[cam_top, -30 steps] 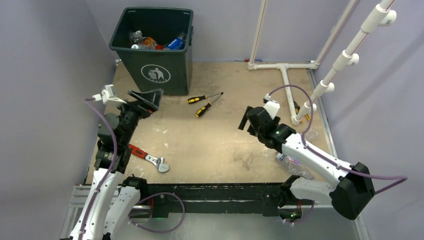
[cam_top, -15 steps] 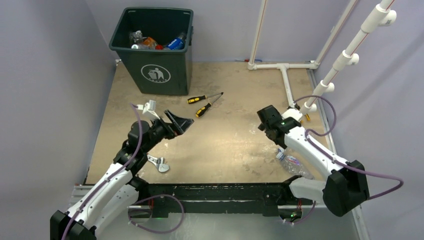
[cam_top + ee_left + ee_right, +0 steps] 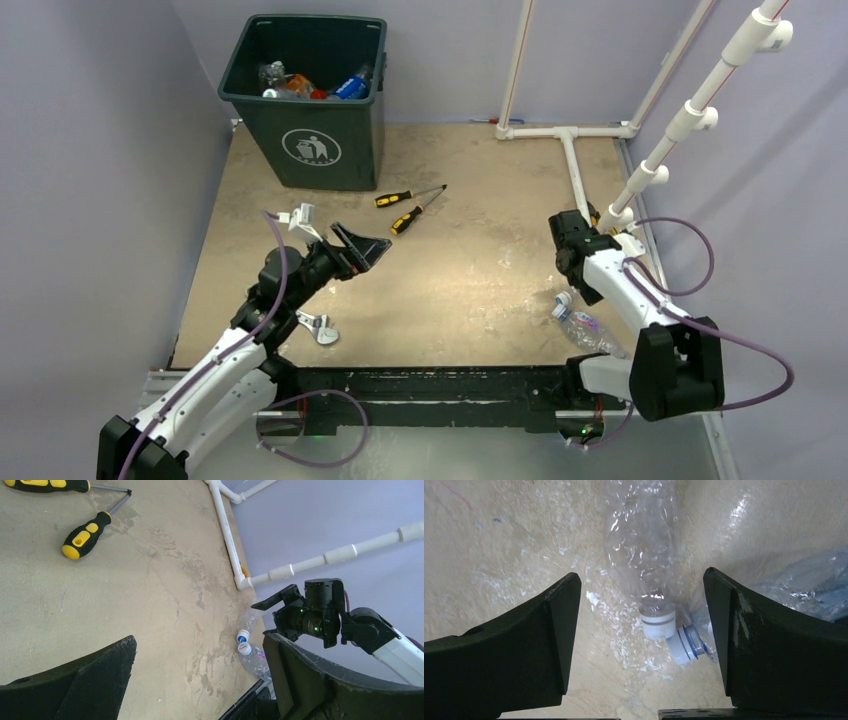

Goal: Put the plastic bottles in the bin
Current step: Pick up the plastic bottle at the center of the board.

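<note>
The dark green bin (image 3: pixel 335 140) stands at the far left with several bottles (image 3: pixel 350 86) inside. Two clear bottles lie at the table's near right, caps together: one with a red-marked label (image 3: pixel 590 330), the other mostly hidden under my right arm, its cap (image 3: pixel 563 298) showing. My right gripper (image 3: pixel 570 240) is open and hangs above them. In the right wrist view the white-capped bottle (image 3: pixel 644 550) lies between the open fingers, the second bottle's cap (image 3: pixel 685 646) beside it. My left gripper (image 3: pixel 362 248) is open and empty over mid-table, facing both bottles (image 3: pixel 252 657).
Two yellow-and-black screwdrivers (image 3: pixel 410 197) (image 3: pixel 415 217) lie in front of the bin. A red-handled wrench (image 3: pixel 320 328) lies near the left arm. A white pipe frame (image 3: pixel 572 160) runs along the right side, its foot next to my right gripper. Walls close in at the left, back and right.
My left arm swung from beside the bin to mid-table, then stopped. My right gripper moved right, over the bottles beside the pipe foot. Both grippers stayed open.
</note>
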You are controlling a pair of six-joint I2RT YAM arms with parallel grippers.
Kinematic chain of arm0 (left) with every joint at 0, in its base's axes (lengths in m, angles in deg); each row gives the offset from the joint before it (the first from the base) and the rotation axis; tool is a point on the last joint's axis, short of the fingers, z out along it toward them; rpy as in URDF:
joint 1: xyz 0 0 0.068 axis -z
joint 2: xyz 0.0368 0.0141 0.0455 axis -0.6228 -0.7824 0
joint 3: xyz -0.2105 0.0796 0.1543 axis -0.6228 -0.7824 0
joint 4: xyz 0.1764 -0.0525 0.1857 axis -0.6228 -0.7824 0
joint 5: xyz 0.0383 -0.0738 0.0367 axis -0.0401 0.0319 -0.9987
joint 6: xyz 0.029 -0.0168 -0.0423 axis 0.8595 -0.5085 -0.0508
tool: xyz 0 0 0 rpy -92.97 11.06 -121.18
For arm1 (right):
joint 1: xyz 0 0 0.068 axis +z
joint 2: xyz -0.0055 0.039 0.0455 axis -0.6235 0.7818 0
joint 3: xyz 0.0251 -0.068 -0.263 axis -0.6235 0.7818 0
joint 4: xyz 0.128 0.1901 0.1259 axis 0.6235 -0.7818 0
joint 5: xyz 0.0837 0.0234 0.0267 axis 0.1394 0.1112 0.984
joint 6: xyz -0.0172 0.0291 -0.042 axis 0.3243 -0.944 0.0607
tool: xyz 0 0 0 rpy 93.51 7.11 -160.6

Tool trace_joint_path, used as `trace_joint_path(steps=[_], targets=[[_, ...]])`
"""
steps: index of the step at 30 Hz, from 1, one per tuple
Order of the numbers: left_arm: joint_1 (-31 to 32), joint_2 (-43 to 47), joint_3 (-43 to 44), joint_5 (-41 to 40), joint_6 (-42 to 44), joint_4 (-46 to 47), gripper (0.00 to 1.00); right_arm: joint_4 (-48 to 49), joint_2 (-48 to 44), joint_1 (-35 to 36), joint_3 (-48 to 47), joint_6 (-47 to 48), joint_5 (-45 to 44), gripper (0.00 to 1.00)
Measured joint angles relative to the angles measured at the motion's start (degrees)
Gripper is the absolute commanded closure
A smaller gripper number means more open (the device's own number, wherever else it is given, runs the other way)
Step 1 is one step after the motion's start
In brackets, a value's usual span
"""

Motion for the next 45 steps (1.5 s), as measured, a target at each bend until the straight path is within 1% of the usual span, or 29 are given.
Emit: trace_joint_path(steps=[6, 10, 15, 22, 26, 31, 35, 37, 40, 42, 45], targets=[[0.0, 0.0, -1.3, 0.0, -0.3, 1.4, 0.01, 6.6, 5.1, -3.7, 0.0, 4.8, 0.2, 0.11], [0.0, -0.7, -2.2, 0.0, -0.7, 2.2, 0.01, 9.7, 8.4, -4.9, 0.0, 7.5, 1.3, 0.15], [0.0, -1.9, -2.3, 0.0, -1.8, 3.4, 0.01, 13.0, 10.4, -5.3, 0.0, 9.6, 3.6, 0.25], [0.5, -2.5, -2.4, 0.0, -2.7, 5.2, 0.01, 15.4, 12.6, -5.4, 0.0, 10.8, 6.3, 0.44], [0.7, -2.5, -3.0, 0.0, -2.9, 5.5, 0.01, 15.9, 12.1, -5.4, 0.3, 11.2, 6.3, 0.52], [0.7, -2.4, -3.2, 0.0, -3.3, 5.6, 0.01, 16.3, 7.9, -5.4, 2.5, 12.4, 7.0, 0.58], [0.7, -2.3, -3.2, 0.0, -3.3, 5.5, 0.01, 15.7, 0.6, -4.8, 4.0, 13.9, 9.1, 0.61], [0.7, -2.1, -3.2, 0.0, -3.3, 5.5, 0.01, 15.0, -4.5, -3.9, 4.5, 14.7, 10.4, 0.64], [0.7, -2.1, -3.2, 0.0, -3.4, 5.5, 0.01, 13.5, -12.4, 0.8, 4.8, 14.8, 11.5, 0.69], [0.7, -2.2, -3.2, 0.0, -3.4, 5.5, 0.01, 12.6, -15.5, 5.0, 4.6, 14.3, 13.0, 0.71], [0.7, -2.4, -2.9, 0.0, -3.4, 4.7, 0.01, 10.7, -17.2, 9.6, 4.0, 13.9, 16.7, 0.74]])
